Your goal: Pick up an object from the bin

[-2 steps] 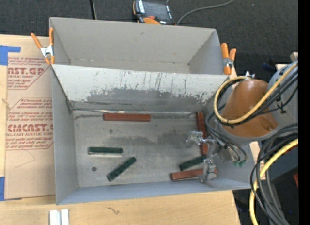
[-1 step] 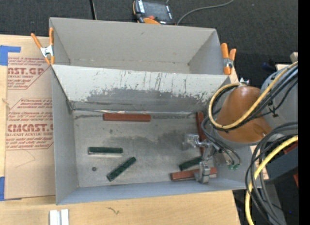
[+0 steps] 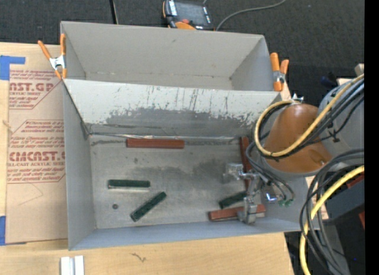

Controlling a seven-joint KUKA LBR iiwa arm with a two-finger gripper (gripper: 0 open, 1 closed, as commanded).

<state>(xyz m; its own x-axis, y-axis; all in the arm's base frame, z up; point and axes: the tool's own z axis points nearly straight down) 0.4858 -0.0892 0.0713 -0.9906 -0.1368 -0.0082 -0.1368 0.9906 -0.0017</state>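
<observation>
- The grey bin (image 3: 77,149) has a dark green bar (image 3: 128,184) lying flat on the left of its floor.
- A second green bar (image 3: 148,206) lies tilted just in front of it and to its right.
- A long brown strip (image 3: 155,143) lies at the foot of the back wall.
- Near the front right corner, a red-brown bar (image 3: 224,215) lies along the front wall, with a third green bar (image 3: 232,200) just behind it.
- The end effector (image 3: 251,207) is low over the red-brown bar's right end. I cannot tell how far open it is, or whether it has hold of anything.

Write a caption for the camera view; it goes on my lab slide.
Arm low in the grey bin's lower right corner, above a red-brown stick and a dark green stick.
</observation>
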